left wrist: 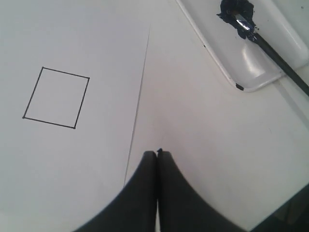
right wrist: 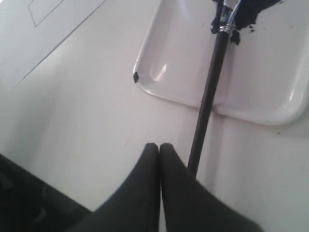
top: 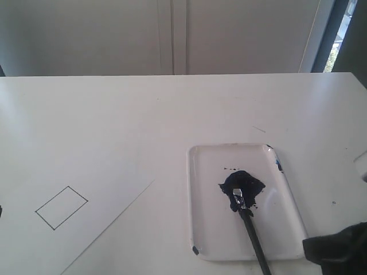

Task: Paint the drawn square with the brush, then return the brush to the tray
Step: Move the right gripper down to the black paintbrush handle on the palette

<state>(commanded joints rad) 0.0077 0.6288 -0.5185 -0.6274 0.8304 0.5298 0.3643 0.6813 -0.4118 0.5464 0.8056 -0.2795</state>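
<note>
The drawn square (top: 61, 207) (left wrist: 56, 97) is a thin black outline with a white interior on the paper at the left. The white tray (top: 203, 240) (left wrist: 251, 58) (right wrist: 183, 63) lies at the right with a dark blue blot. The brush (top: 250, 226) (left wrist: 270, 46) (right wrist: 208, 94) rests with its bristles in the blot and its black handle sticking out over the tray's near rim. My left gripper (left wrist: 158, 152) is shut and empty above the table beside the paper's edge. My right gripper (right wrist: 159, 145) is shut, empty, well above the table.
A large white paper sheet (top: 34, 172) (left wrist: 72, 154) covers the left of the white table (top: 172, 114). Part of the right arm (top: 338, 249) shows dark at the lower right corner. A small dark mark (top: 195, 250) sits at the tray's near corner.
</note>
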